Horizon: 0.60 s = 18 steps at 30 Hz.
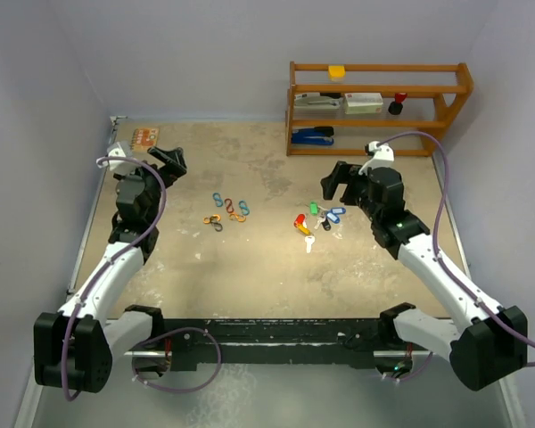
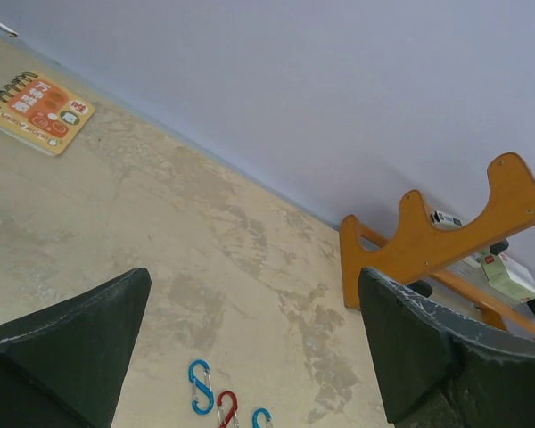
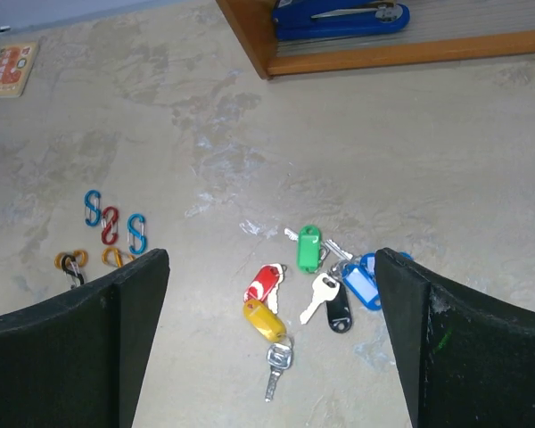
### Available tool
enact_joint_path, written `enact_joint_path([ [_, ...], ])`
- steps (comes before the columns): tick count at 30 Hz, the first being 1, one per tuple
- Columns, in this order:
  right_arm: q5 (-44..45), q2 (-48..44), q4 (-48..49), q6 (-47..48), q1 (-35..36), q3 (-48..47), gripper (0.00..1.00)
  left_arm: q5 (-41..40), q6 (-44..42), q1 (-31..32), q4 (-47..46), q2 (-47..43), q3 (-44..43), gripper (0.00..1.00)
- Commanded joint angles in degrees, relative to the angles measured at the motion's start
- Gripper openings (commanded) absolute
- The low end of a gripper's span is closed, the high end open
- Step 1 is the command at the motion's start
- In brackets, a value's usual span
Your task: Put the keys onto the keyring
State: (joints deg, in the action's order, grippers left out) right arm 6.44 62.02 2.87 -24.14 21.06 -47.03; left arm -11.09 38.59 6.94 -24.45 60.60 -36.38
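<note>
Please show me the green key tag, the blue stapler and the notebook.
Green key tag (image 3: 309, 248): right wrist view, tag middle.
Blue stapler (image 3: 339, 18): right wrist view, top arm.
Notebook (image 2: 43, 111): left wrist view, cover middle.

Robotics laboratory test cell. Plain partition walls (image 1: 53, 71) enclose a worn tabletop (image 1: 276, 276); a left arm (image 1: 116, 259) and a right arm (image 1: 437, 267) are bolted at its near rail (image 1: 276, 334); a wooden shelf (image 1: 374, 123) holds a blue stapler (image 1: 312, 135).
</note>
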Motion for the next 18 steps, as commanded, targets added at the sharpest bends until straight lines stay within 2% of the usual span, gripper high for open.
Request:
enact_joint_path([
  [1, 2.0, -2.7, 0.9, -1.5, 0.0, 0.0, 1.00, -2.9, 1.0, 0.1, -0.6, -2.6, -0.3, 0.97],
  [13, 2.2, -3.0, -3.7, -2.0, 0.0, -0.2, 1.00, 1.1, 5.3, 0.1, 2.5, 0.5, -2.4, 0.97],
  [16, 3.8, -2.5, -6.1, -1.4, 0.0, -1.2, 1.00, 0.3, 5.4, 0.2, 5.2, 2.0, -3.9, 0.97],
  [18, 5.1, -2.4, -7.1, -1.3, 0.0, -1.6, 1.00, -2.5, 5.8, 0.7, 10.2, 3.4, -6.4, 0.96],
])
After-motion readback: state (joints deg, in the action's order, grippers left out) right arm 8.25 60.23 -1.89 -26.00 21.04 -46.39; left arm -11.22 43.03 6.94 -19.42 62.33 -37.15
